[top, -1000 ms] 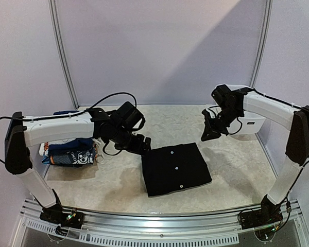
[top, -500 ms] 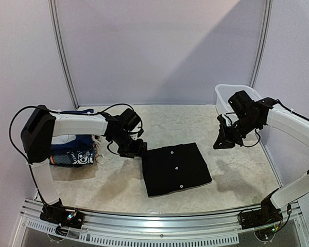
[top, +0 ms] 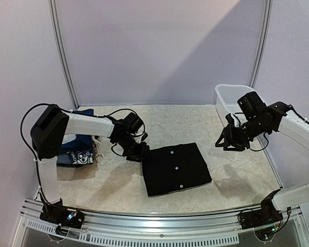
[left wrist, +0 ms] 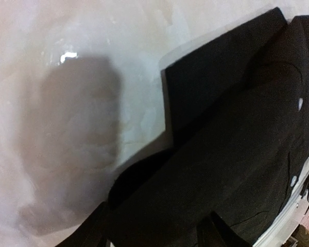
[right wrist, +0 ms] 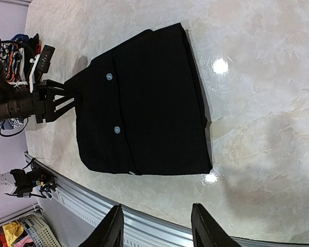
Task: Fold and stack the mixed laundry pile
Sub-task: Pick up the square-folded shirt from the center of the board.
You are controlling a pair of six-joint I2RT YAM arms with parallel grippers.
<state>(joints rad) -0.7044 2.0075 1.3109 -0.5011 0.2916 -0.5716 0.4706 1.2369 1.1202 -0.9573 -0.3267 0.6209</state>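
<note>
A folded black garment with white buttons lies flat mid-table; it also fills the right of the left wrist view and the middle of the right wrist view. My left gripper is low at its far-left corner, its jaws apart with the cloth's edge between them; the right wrist view shows it reaching that corner. The right gripper hangs open in the air to the right of the garment, with nothing between its fingers. Folded blue cartoon-print cloth sits stacked at the far left.
A white plastic tub stands at the back right, just behind my right arm. The metal rail runs along the near table edge. Cables loop over the left arm close to the stack.
My left arm has come down to the garment's corner and its jaws have narrowed. The right arm has swung right and a little higher, and its jaws have gone from shut to open.
</note>
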